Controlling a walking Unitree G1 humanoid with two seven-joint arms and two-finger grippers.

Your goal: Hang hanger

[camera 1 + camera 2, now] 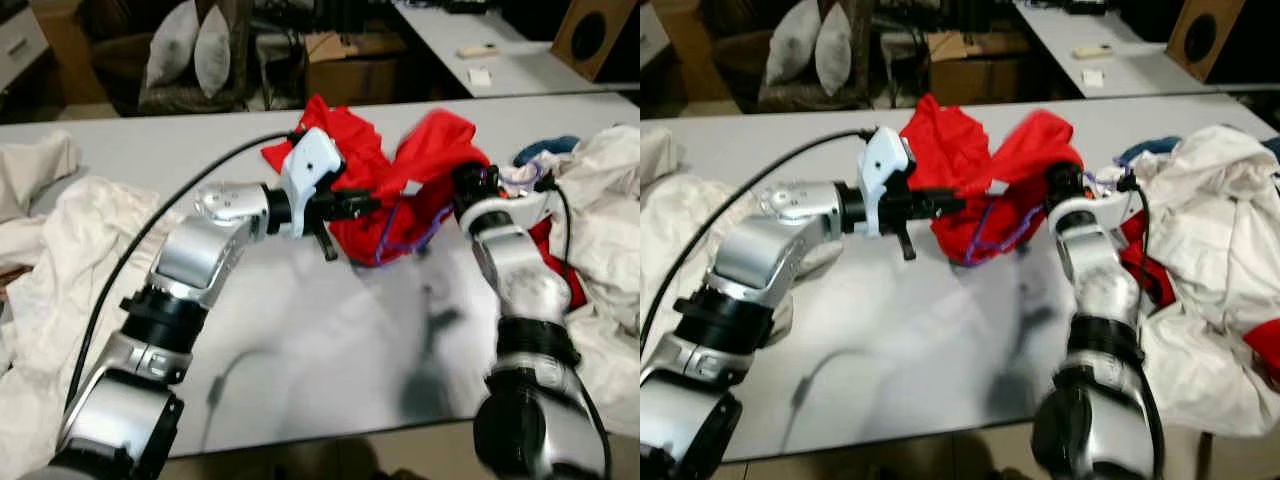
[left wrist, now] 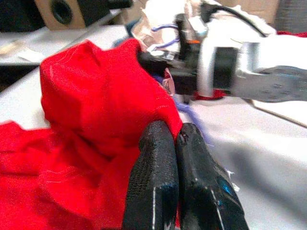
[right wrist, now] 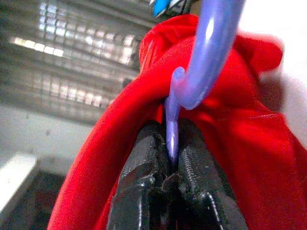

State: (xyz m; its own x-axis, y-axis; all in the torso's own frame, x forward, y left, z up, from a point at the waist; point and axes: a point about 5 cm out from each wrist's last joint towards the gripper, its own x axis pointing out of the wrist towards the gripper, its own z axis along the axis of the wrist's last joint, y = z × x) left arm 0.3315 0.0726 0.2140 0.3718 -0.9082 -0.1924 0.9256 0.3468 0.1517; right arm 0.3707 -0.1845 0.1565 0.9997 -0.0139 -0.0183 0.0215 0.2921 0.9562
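From the left eye view, both silver arms are reaching across the pale grey tabletop (image 1: pixel 300 340) toward a crumpled bright red cloth garment (image 1: pixel 420 160) lying mid-table, with heaps of white laundry (image 1: pixel 60 250) to either side; the left gripper (image 1: pixel 365 203) is pressing into the red fabric from one side and the right gripper (image 1: pixel 462 182) from the other, probably so the two can spread the garment over the hanger between them. The right eye view is showing the same arrangement, and here thin lilac plastic hanger wire (image 1: pixel 985 240) is looping out beneath the red cloth, close against the right arm. The left wrist view is adding what the head cameras cannot: the left gripper (image 2: pixel 175 136), its black fingers (image 2: pixel 153 177) pinched together on a fold of the red garment. The right wrist view is revealing the grip on the task's object: the right gripper (image 3: pixel 171 158) is clenching a thin stem of the lilac hanger, whose curved hook (image 3: pixel 206 52) is rising above red cloth draped around it.
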